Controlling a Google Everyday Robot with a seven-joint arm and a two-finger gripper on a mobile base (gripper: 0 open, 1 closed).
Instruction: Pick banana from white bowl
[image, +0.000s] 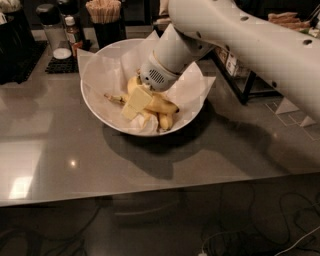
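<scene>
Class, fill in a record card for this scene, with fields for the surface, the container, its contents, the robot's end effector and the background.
surface: grey table
container: white bowl, lined with white paper
contents: banana lying among smaller bananas
tool: end effector down inside the bowl, at the bananas
background: cup of wooden sticks behind the bowl
</scene>
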